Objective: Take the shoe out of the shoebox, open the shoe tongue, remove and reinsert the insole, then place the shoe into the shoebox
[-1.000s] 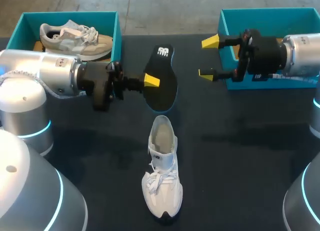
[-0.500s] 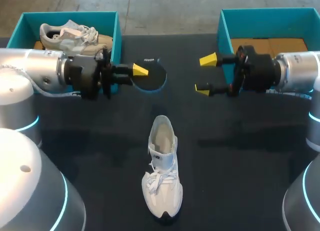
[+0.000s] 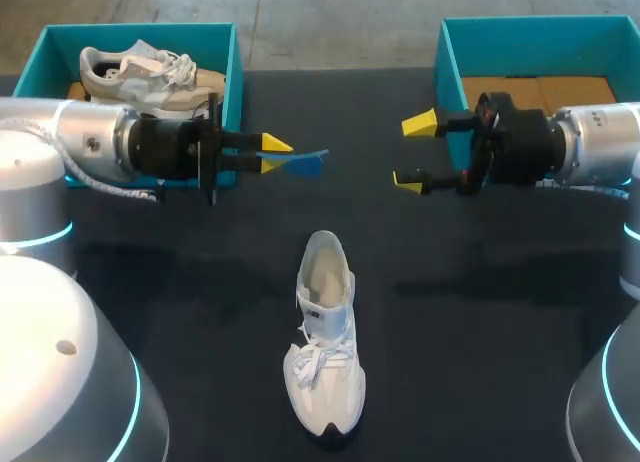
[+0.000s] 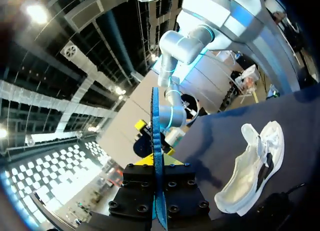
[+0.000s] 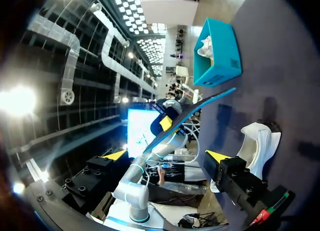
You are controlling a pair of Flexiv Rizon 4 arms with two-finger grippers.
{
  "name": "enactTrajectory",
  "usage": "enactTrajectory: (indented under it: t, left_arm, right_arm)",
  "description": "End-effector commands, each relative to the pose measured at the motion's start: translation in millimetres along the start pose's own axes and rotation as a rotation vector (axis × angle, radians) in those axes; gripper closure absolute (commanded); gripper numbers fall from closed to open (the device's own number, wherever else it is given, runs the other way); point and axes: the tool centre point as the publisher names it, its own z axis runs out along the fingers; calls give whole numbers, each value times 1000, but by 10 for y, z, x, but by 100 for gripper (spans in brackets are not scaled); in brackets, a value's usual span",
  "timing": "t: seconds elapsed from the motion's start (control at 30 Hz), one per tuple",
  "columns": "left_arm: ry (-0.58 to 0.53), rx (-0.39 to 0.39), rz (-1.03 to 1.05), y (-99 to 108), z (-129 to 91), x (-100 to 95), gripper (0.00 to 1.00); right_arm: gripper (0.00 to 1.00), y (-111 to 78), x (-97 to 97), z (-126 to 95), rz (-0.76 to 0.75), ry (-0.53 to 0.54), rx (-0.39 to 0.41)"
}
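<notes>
One insole (image 3: 303, 162) edge-on in left claw (image 3: 272, 154); shoe (image 3: 325, 342) well apart.

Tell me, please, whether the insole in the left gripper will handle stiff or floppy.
Probably light and bendable: the insole is a thin sheet pinched at one end by the left gripper. It juts out nearly straight, though, suggesting some stiffness.

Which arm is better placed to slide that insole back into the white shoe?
Likely the left: the left gripper is shut on the insole, in the air just beyond the white shoe. The right gripper is open and empty.
</notes>
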Motion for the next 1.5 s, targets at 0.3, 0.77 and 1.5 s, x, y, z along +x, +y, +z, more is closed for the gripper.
enactTrajectory:
  t: [0.3, 0.77, 1.5]
  left_arm:
    - [65, -46, -50, -41, 15, -93, 100]
    - [64, -40, -85, -38, 12, -97, 100]
    - [42, -31, -1050, 115, 70, -84, 100]
  right_arm:
    - [0, -7, 1, 5, 0, -1, -1]
    - [0, -7, 1, 5, 0, -1, -1]
    - [0, -7, 1, 5, 0, -1, -1]
